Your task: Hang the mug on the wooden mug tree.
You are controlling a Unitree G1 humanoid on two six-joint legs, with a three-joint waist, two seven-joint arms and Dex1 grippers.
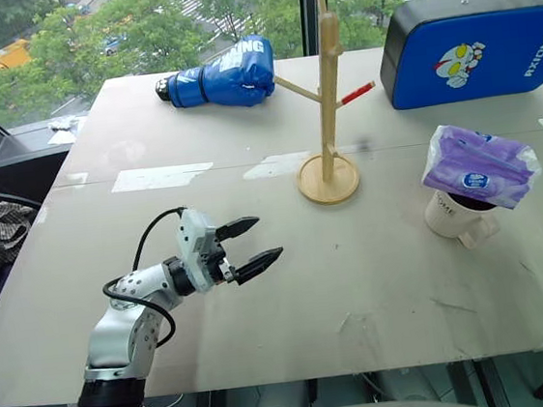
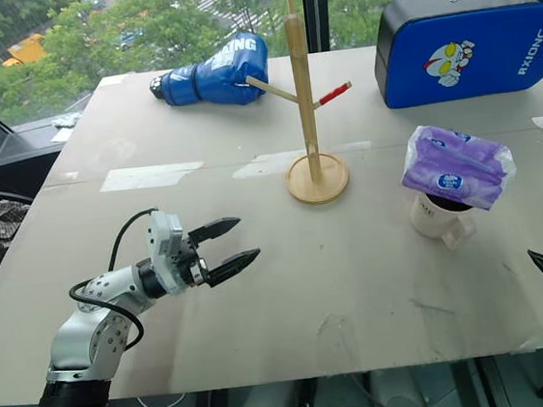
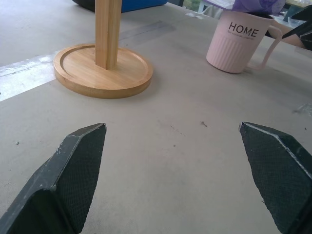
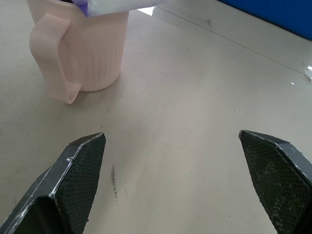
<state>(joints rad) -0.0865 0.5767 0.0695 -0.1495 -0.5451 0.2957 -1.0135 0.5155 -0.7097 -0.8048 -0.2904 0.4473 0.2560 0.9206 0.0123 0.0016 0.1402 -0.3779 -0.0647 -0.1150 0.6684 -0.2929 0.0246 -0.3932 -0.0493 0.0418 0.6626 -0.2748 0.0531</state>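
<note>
Right claw (image 4: 170,183) spread wide, empty, mug (image 4: 83,48) just ahead, left claw (image 1: 252,244) open.

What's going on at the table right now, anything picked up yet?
Nothing is held yet. The mug stands upright on the table with a purple tissue pack resting on its mouth. The wooden mug tree stands apart from it, pegs bare. The left gripper is open over the table, and the right gripper is open just short of the mug.

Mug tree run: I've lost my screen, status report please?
Left gripper and right gripper open, empty. Mug upright on table, unhung. Purple tissue pack on mug's mouth. Mug tree pegs bare.
</note>
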